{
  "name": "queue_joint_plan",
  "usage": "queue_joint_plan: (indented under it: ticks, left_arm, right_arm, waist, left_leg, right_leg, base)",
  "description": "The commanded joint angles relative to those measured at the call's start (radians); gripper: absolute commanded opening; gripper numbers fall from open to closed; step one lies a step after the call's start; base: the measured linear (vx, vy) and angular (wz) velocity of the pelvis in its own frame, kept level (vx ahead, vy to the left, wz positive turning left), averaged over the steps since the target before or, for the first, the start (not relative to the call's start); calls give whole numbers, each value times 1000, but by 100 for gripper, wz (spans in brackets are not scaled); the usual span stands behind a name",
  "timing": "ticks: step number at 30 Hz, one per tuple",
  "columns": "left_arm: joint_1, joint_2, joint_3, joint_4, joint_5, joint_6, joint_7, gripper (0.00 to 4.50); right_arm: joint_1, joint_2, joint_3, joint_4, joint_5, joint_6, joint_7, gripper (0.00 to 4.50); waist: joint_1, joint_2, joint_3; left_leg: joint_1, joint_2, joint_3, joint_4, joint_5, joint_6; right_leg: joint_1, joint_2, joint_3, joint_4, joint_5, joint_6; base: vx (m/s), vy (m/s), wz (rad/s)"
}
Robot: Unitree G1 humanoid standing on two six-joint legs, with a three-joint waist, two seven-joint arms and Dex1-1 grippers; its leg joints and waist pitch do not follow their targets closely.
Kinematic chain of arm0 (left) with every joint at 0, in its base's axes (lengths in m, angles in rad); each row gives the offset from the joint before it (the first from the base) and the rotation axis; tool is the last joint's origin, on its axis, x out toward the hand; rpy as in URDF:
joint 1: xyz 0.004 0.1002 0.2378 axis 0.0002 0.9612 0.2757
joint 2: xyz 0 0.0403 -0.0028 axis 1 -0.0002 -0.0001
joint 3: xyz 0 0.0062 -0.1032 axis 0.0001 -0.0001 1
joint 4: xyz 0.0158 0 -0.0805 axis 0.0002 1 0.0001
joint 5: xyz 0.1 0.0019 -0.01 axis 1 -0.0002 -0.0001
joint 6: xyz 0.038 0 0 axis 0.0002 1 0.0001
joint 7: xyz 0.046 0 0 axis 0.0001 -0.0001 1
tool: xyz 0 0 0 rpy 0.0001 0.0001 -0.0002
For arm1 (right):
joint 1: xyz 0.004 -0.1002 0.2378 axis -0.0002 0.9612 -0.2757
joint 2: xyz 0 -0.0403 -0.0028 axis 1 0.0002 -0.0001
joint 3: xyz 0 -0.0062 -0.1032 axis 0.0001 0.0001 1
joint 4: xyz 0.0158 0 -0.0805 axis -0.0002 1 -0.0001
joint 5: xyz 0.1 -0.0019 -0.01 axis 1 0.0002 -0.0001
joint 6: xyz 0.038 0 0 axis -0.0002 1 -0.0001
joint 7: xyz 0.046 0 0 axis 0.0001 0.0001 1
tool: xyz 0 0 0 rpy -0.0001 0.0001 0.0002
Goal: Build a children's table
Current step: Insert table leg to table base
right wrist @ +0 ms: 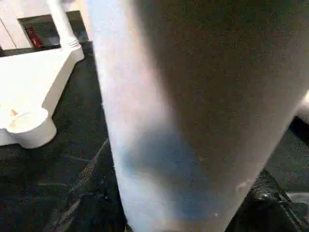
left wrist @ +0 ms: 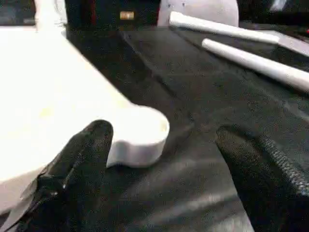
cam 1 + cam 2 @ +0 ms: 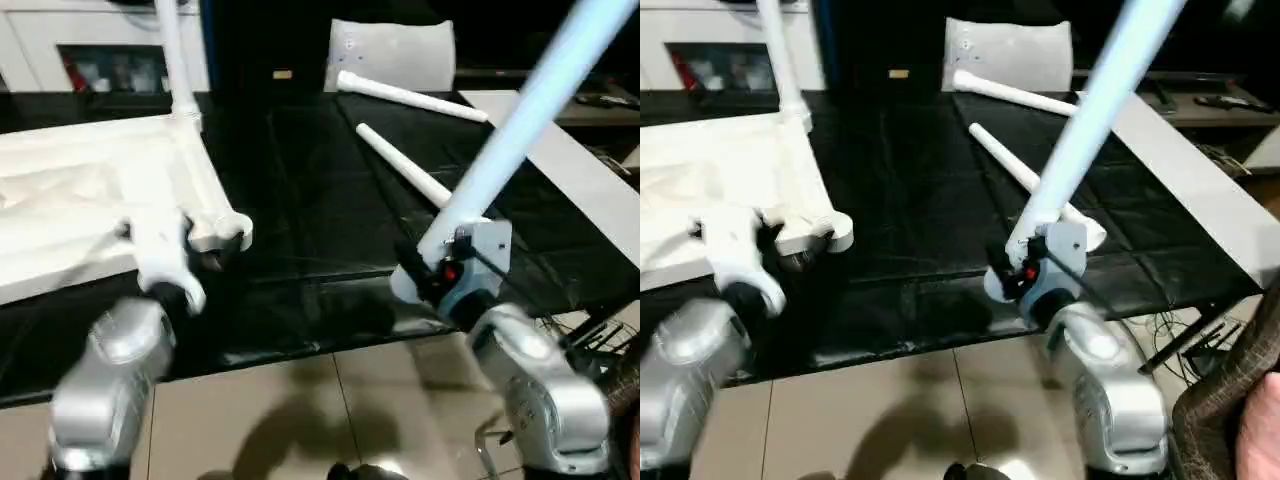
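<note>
- Your right gripper [image 3: 1025, 268]: clamped on a leg [image 3: 520, 120], tilted upward.
- Your left gripper [image 2: 164, 179]: wide open, empty, beside the tabletop [image 3: 70, 200] corner socket [image 2: 142, 133].

Tabletop [image 3: 70, 200]: white plastic, smooth, slight sheen. Legs [image 3: 405, 175]: white plastic, smooth, matt. Counter [image 3: 320, 170] cover: black sheet, creased, faintly glossy. Forearms [image 3: 545, 385]: silver metal, polished. Floor [image 3: 330, 420]: beige tiles, glossy.

You see a white tabletop [image 3: 90, 200], white legs [image 3: 410, 98], a black mat [image 3: 320, 180], silver forearms [image 3: 545, 390], and beige floor tiles [image 3: 300, 410].
</note>
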Motion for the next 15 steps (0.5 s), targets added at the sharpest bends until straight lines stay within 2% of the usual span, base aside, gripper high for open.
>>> queue_joint_plan:
  ticks: [1,2,3,4,5,6,8,9,11,12,13,14,15]
  left_arm:
    - [10,-11,2,-29,13,-12,22,391]
    - [13,-14,0,-33,16,-15,24,391]
    - [16,-20,-7,-41,23,-16,28,391]
    - [17,-21,-8,-42,25,-16,29,391]
    - [18,-23,-9,-44,28,-16,29,391]
    - [19,-27,-11,-46,37,-17,28,391]
    - [17,-27,-14,-46,44,-20,29,391]
    - [17,-27,-15,-46,44,-20,29,391]
    - [17,-25,-13,-46,44,-21,30,391]
    - [18,-25,-11,-50,47,-19,29,391]
    - [18,-25,-10,-53,48,-18,29,391]
    - [18,-25,-9,-53,49,-17,28,391]
    - [19,-24,-7,-55,50,-16,27,391]
  right_arm:
    - [4,14,-14,-32,27,-9,1,193]
    - [6,17,-16,-31,35,-6,1,193]
    - [7,7,-8,-14,33,-18,12,193]
    - [8,4,-5,-10,31,-25,16,193]
    - [8,5,-5,-8,34,-25,17,193]
    - [8,8,-5,-2,38,-26,22,193]
    - [4,7,-4,5,45,-25,29,193]
    - [3,8,-5,7,49,-22,31,193]
    - [2,8,-3,12,49,-19,36,193]
    - [4,11,1,16,53,-16,42,193]
    - [6,11,3,18,55,-16,44,193]
    - [7,11,4,19,56,-16,44,193]
    - [9,13,6,20,60,-12,44,193]
  waist:
    - [20,1,-47]
    - [14,4,-45]
    - [6,4,-47]
    - [2,5,-46]
    - [0,6,-45]
    - [-1,0,-42]
    - [-4,4,-36]
    - [-7,6,-35]
    - [-28,13,-36]
    - [-64,29,-30]
    - [-80,33,-28]
    - [-86,41,-23]
    - [-48,43,-10]
  left_leg:
    - [-20,16,-5,-46,-89,132]
    - [-7,18,1,-61,-93,142]
    - [-4,19,7,-74,-98,153]
    - [-3,16,11,-76,-106,157]
    - [2,14,15,-75,-120,159]
    - [9,9,15,-68,-170,164]
    - [6,10,5,-68,-212,164]
    - [9,10,4,-68,-233,161]
    - [15,7,3,-82,-307,150]
    - [25,5,13,-120,-489,106]
    - [17,7,19,-147,-565,86]
    - [-32,22,36,-213,-720,56]
    - [-89,6,81,-250,-841,46]
  right_leg:
    - [69,-169,134,-123,-729,12]
    - [58,-146,121,-116,-654,-32]
    - [57,-124,113,-104,-590,-60]
    - [56,-118,114,-102,-570,-67]
    - [50,-115,118,-102,-560,-72]
    - [46,-128,136,-113,-576,-72]
    - [52,-140,143,-125,-623,-59]
    - [51,-140,140,-128,-637,-53]
    - [52,-116,114,-122,-622,-34]
    - [42,-56,55,-99,-557,-6]
    - [48,-28,27,-73,-493,-3]
    - [90,9,-15,69,-296,-14]
    - [120,20,-32,173,-188,-1]
  base:
    - [-35,107,6]
    - [-56,171,5]
    - [-40,117,5]
    - [-47,132,4]
    - [-26,68,4]
    - [-51,138,8]
    - [-58,145,5]
    - [-65,150,4]
    - [-73,148,2]
    - [-89,150,0]
    - [-139,148,0]
    - [-139,148,0]
    - [-141,108,4]
